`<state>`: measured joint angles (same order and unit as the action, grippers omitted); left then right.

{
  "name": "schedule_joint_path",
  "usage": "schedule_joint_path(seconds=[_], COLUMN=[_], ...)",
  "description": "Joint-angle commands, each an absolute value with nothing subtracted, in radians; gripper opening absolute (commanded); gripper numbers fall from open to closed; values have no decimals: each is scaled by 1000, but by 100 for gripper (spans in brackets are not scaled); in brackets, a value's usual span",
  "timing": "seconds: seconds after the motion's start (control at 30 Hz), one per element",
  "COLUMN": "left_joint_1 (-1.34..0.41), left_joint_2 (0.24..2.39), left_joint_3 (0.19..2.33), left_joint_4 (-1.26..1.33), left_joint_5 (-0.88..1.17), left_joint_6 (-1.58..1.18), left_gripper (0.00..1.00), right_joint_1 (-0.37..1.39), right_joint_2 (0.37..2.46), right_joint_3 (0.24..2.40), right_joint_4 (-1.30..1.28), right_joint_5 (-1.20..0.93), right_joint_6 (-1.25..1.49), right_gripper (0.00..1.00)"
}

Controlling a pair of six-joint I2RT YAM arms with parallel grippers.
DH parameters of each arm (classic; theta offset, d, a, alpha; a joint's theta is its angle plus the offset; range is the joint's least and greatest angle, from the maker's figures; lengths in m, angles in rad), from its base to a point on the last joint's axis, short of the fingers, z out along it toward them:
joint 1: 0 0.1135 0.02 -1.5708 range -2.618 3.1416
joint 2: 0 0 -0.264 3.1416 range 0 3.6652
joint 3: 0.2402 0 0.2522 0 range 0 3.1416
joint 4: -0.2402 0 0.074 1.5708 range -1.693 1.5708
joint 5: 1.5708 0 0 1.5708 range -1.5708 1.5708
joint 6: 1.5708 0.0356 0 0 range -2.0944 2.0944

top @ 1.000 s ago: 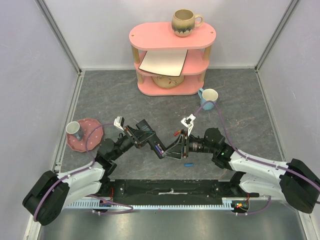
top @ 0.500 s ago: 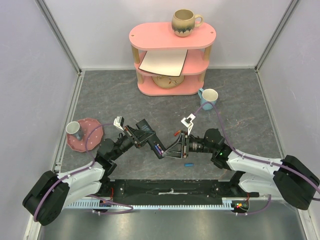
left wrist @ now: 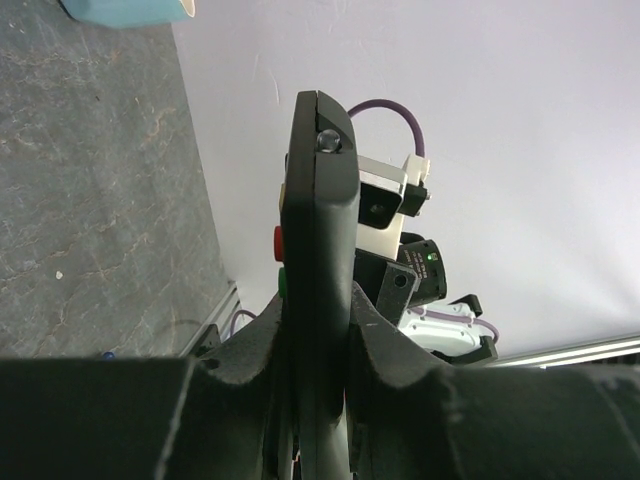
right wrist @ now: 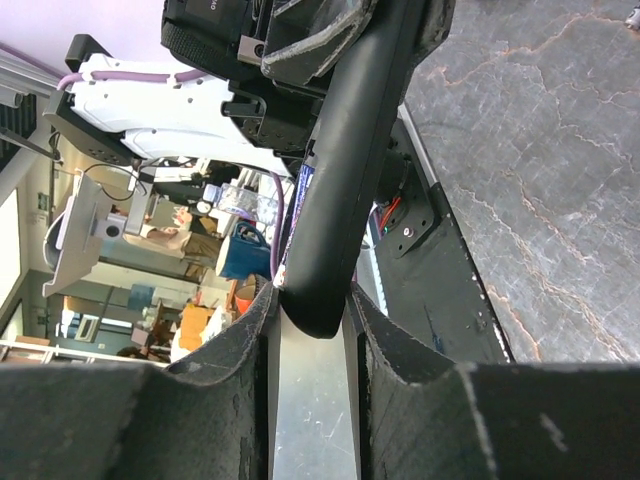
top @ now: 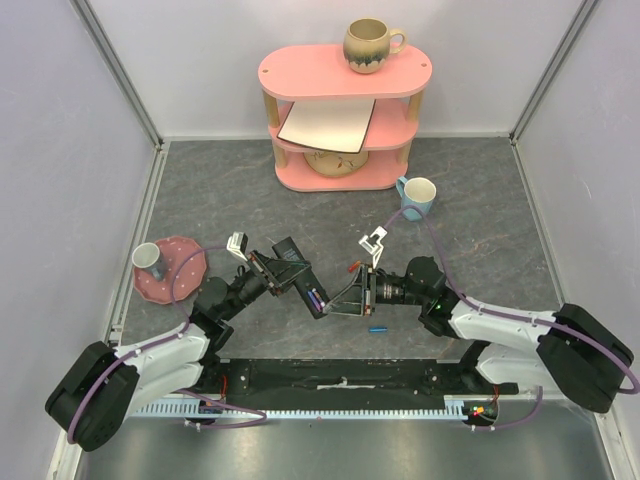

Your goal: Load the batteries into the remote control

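The black remote control (top: 303, 280) hangs above the table between the two arms, seen edge-on in the left wrist view (left wrist: 320, 200). My left gripper (top: 283, 268) (left wrist: 318, 300) is shut towards its far end, one finger on each flat face. My right gripper (top: 338, 303) (right wrist: 310, 300) has the remote's rounded near end (right wrist: 350, 180) between its fingers, and both pads touch it. A dark purple battery (top: 316, 296) shows on the remote's side by the right fingers, a thin purple strip in the right wrist view (right wrist: 304, 172).
A small bright blue cylinder (top: 377, 328) lies on the table below the right gripper. A pink plate (top: 180, 282) holding a cup (top: 150, 260) sits at the left. A blue mug (top: 417, 195) stands at right centre, and a pink shelf (top: 345, 75) with a mug (top: 370, 45) at the back.
My right gripper has narrowed its jaws onto the remote's end and its arm has edged slightly left. The left gripper and remote have stayed put.
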<state>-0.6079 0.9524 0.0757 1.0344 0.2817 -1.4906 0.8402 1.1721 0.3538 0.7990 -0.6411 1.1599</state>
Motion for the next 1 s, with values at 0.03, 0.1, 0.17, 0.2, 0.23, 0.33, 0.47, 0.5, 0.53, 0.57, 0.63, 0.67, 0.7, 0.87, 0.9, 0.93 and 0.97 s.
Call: schedule_joint_path(seconds=[0.03,0.1,0.17,0.2,0.23,0.33,0.47,0.5,0.53,0.57,0.63,0.67,0.7,0.87,0.9,0.93,0.97], left_joint_1=[-638,-640,-641,-643,-643,-646,-649,-650,-650,-652,-653,-655,-657,-670,-673,-675,-680], left_joint_2=[930,928,931,933,933,934,930,931,930,930,930,928,927,923,926,927,933], left_joint_3=[118,121,124,124,124,126,133,133,135,135,138,140,144,152,153,155,158], left_joint_4=[1115,1112,1111,1108,1108,1100,1074,1071,1069,1068,1063,1051,1042,1012,1009,1009,1009], left_joint_5=[411,426,433,436,439,446,453,453,453,454,457,459,463,460,457,457,456], left_joint_6=[-1447,-1439,-1431,-1430,-1427,-1416,-1394,-1393,-1390,-1388,-1381,-1379,-1376,-1355,-1353,-1351,-1348], left_gripper=[2,2,2,2,2,2,2,2,2,2,2,2,2,2,2,2,2], right_joint_1=[818,812,810,810,810,810,810,810,810,810,807,807,807,807,805,807,807], right_joint_2=[1210,1235,1258,1275,1284,1298,1293,1286,1281,1272,1263,1247,1238,1189,1187,1189,1195], right_joint_3=[364,359,354,357,357,364,373,373,376,377,383,390,406,474,483,485,486], right_joint_4=[902,961,1002,1023,1028,1034,1000,977,963,948,910,850,815,576,568,568,575], right_joint_5=[-546,-549,-554,-554,-554,-552,-535,-522,-517,-511,-494,-488,-482,-434,-431,-431,-436], right_joint_6=[1236,1270,1322,1334,1345,1384,1396,1393,1388,1384,1373,1361,1332,1240,1236,1238,1239], right_gripper=[28,26,24,21,19,13,10,11,13,15,17,21,25,33,32,32,31])
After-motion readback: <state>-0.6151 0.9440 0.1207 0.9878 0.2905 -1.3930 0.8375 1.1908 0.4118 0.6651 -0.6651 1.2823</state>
